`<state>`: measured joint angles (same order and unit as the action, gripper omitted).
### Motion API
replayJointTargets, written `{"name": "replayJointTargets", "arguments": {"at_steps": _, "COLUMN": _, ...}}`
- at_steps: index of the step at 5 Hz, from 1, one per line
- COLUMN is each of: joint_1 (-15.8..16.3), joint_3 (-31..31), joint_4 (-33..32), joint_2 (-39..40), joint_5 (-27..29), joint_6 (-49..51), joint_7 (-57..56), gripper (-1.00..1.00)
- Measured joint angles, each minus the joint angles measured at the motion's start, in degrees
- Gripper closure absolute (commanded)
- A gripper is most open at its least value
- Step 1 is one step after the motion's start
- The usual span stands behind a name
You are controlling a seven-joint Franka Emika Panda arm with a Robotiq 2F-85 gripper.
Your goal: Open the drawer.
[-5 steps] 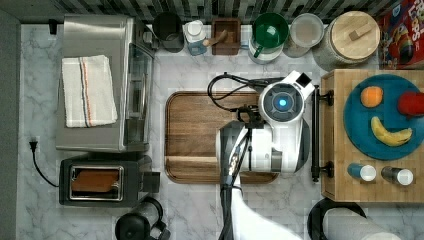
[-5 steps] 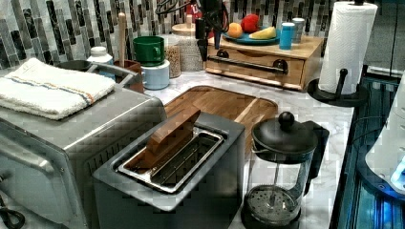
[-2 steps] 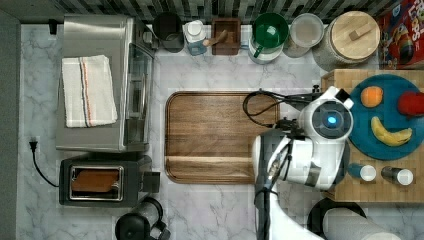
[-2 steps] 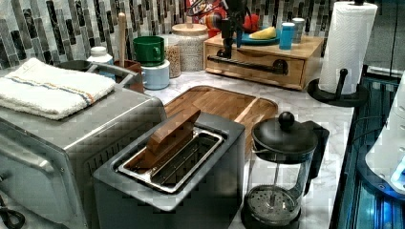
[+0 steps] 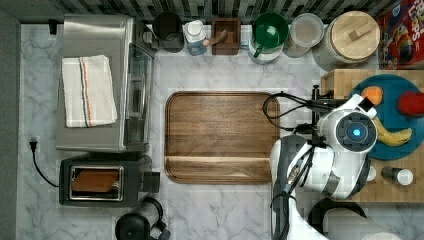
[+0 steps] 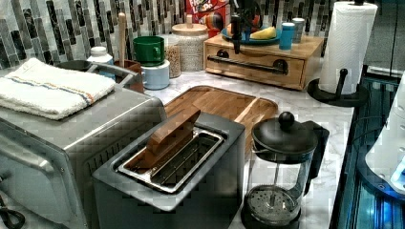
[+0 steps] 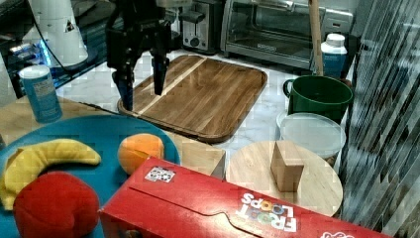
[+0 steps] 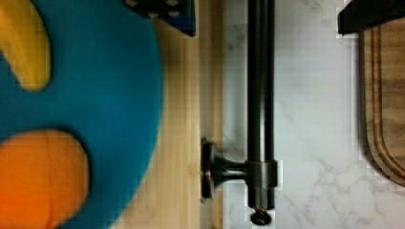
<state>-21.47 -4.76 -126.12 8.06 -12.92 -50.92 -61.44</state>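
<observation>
The drawer (image 6: 258, 70) is the front of a light wooden box and sits flush, shut. Its thin black bar handle (image 6: 248, 63) runs along the front on two black mounts. My gripper (image 7: 142, 99) is open and hangs above the middle of the handle (image 8: 260, 95), between the mounts. In the wrist view one finger (image 8: 162, 9) is over the box top and the other finger (image 8: 372, 14) over the counter, with the bar between them and below. In the top view my arm covers most of the handle (image 5: 316, 107).
A blue plate (image 5: 392, 85) with a banana, an orange and a red fruit lies on the box top, beside two small shakers. The brown wooden tray (image 5: 220, 135) lies just off the handle. A paper towel stand (image 6: 346, 47) is beside the box, and jars line the back wall.
My arm has swung from over the brown tray to the top view's right and now hangs over the drawer's handle. The drawer has not moved.
</observation>
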Motion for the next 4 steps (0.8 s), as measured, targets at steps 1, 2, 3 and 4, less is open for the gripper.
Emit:
{"name": "replayJointTargets", "arguments": {"at_steps": 1, "joint_1": 0.0, "joint_3": 0.1, "joint_4": -0.8, "joint_2": -0.2, "joint_5": 0.0, "joint_6": 0.1, "joint_7": 0.0, "gripper": -1.0}}
{"name": "replayJointTargets", "arguments": {"at_steps": 2, "joint_1": 0.2, "joint_3": 1.1, "joint_4": -1.2, "joint_2": -0.1, "joint_5": 0.1, "joint_6": 0.1, "joint_7": 0.0, "gripper": -1.0}}
{"name": "replayJointTargets", "arguments": {"at_steps": 3, "joint_1": 0.2, "joint_3": 2.7, "joint_4": -2.2, "joint_2": -0.2, "joint_5": 0.0, "joint_6": -2.4, "joint_7": 0.0, "gripper": -1.0}}
{"name": "replayJointTargets", "arguments": {"at_steps": 4, "joint_1": 0.4, "joint_3": 3.0, "joint_4": -3.4, "joint_2": 0.0, "joint_5": 0.0, "joint_6": -6.8, "joint_7": 0.0, "gripper": -1.0}}
